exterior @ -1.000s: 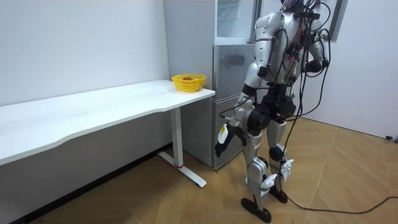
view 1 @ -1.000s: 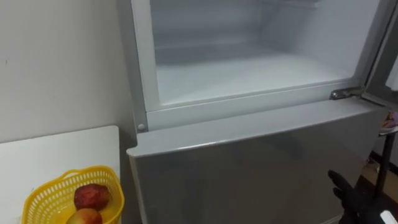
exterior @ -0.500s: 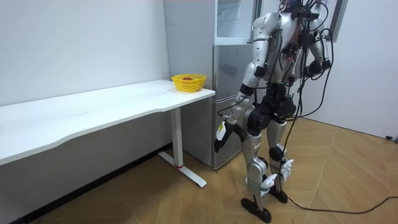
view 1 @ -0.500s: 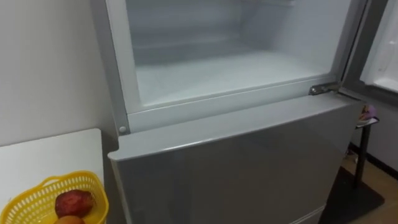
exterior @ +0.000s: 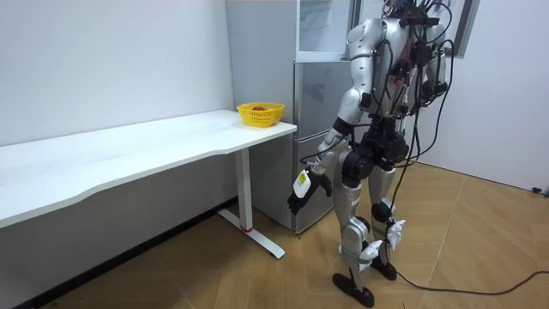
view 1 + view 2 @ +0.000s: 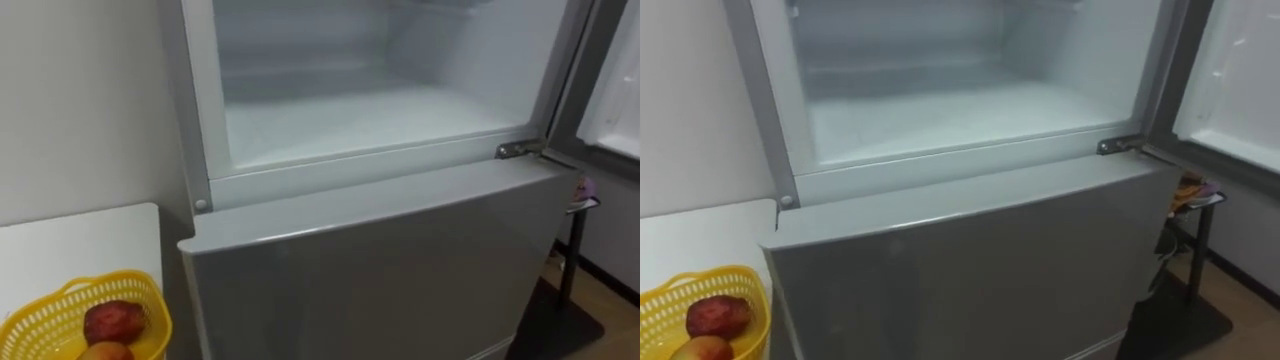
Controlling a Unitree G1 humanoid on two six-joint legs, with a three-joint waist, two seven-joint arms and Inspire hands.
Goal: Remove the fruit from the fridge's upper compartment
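The open upper fridge (image 6: 380,110) is high ahead; the left hand (image 5: 296,200) hangs low, open or closed I cannot tell.

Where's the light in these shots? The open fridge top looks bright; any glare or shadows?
Left eye view: the upper fridge compartment is bright on its floor, greyer at the back, no hard glare; the lower door carries only a dull sheen. Room view: the wall under the table lies in soft shadow.
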